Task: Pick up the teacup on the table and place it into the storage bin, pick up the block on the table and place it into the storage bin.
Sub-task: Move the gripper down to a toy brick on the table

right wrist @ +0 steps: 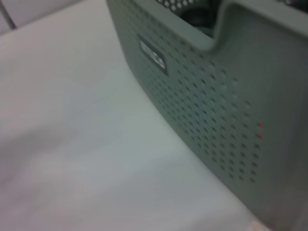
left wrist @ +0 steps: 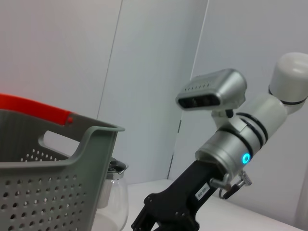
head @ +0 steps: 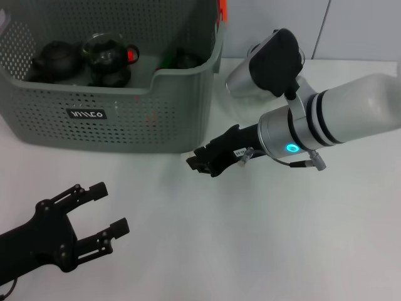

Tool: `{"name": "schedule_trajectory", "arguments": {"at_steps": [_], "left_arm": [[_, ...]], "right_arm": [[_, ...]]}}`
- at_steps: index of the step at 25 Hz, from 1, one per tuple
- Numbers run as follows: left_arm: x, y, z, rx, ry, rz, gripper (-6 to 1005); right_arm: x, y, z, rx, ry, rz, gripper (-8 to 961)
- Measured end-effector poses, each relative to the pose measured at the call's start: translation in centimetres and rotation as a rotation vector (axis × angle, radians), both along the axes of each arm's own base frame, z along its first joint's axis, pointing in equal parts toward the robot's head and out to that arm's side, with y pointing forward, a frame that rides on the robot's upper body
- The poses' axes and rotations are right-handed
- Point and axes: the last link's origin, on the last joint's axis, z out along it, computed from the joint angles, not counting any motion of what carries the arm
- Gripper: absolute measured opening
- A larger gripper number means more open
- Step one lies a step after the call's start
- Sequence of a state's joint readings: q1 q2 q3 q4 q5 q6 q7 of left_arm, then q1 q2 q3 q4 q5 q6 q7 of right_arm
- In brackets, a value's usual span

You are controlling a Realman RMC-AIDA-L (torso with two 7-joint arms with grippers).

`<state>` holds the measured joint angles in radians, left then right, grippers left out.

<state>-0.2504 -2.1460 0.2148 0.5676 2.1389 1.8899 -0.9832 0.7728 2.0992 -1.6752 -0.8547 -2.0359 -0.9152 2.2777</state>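
The grey-green storage bin stands at the table's far left, its black label facing me. Inside it I see a dark teapot, a glass pot with a black lid, a small red piece and a small dark vessel. I cannot tell whether this last one is the teacup. No teacup shows plainly on the table, but a small whitish block shows at my right gripper's fingertips. My right gripper hangs low just off the bin's front right corner. The left gripper rests open at the near left, holding nothing.
A clear glass pot stands on the table just right of the bin, behind my right arm. An orange-red bar runs along the bin's far right rim. The bin wall fills the right part of the right wrist view at close range.
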Motion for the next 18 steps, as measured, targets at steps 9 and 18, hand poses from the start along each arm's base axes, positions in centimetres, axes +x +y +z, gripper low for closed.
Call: {"name": "schedule_trajectory", "arguments": {"at_steps": [9, 18], "left_arm": [[0.2, 0.3, 0.0, 0.002, -0.001, -0.008, 824], [0.1, 0.2, 0.1, 0.001, -0.002, -0.005, 824]], "right_arm": [[0.5, 0.3, 2.1, -0.015, 0.064, -0.033, 334], [0.4, -1.5, 2.0, -0.141, 0.066, 0.083, 842]]}}
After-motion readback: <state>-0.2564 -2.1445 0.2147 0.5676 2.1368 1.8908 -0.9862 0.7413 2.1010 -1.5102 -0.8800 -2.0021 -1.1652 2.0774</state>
